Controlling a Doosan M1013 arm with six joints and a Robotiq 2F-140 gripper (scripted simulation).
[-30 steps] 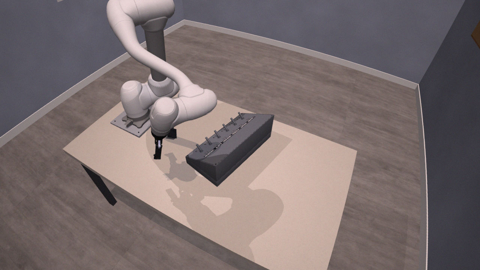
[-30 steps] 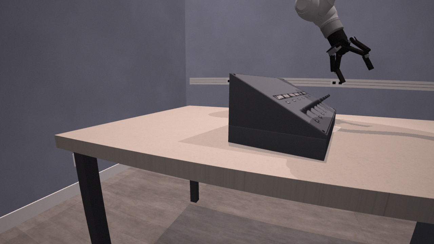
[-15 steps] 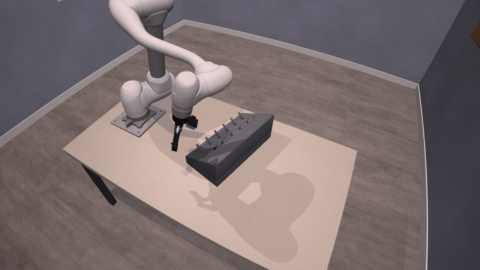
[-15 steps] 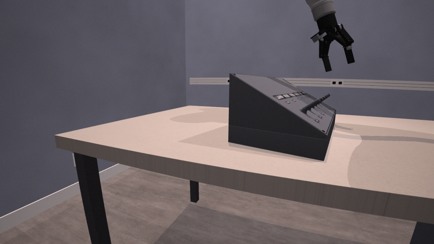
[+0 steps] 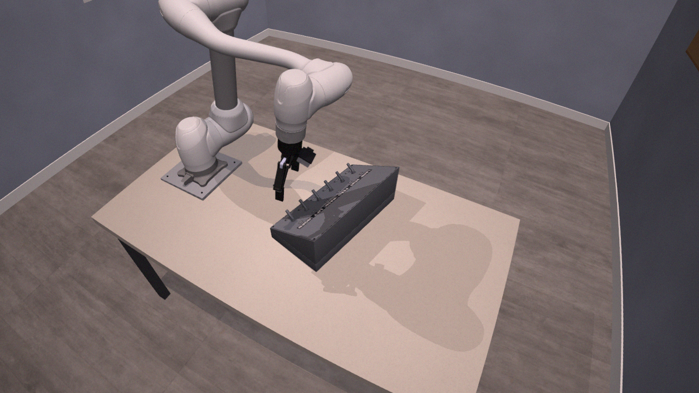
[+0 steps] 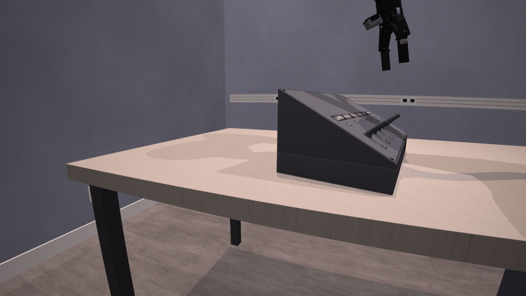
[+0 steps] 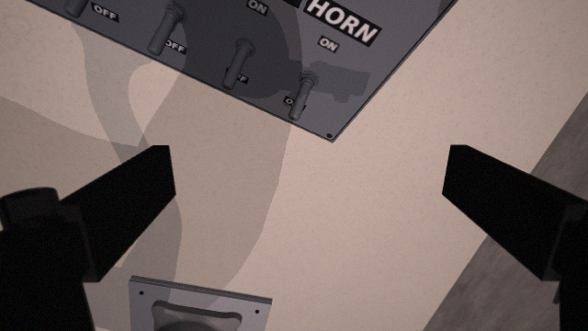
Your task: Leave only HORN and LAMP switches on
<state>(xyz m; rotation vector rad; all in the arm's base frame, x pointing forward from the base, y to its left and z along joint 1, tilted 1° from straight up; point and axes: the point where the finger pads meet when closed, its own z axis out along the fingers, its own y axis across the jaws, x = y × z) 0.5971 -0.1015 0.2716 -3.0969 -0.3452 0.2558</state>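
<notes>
The dark wedge-shaped console (image 5: 337, 215) lies across the middle of the table, with a row of several toggle levers (image 5: 320, 191) along its sloped face. In the wrist view the HORN label (image 7: 342, 23) is at the panel's end corner. The HORN lever (image 7: 300, 97) leans away from its ON mark (image 7: 327, 44) and covers the OFF mark. The neighbouring levers (image 7: 236, 64) also lean to their OFF marks. The LAMP label is not readable. My gripper (image 7: 309, 170) (image 5: 283, 183) is open and empty. It hangs above the table beside the console's low front edge, well above the panel in the exterior view (image 6: 393, 62).
The arm's base plate (image 5: 201, 173) is bolted to the table behind the gripper and also shows in the wrist view (image 7: 197, 308). The table edge and floor (image 7: 528, 257) lie to the right in the wrist view.
</notes>
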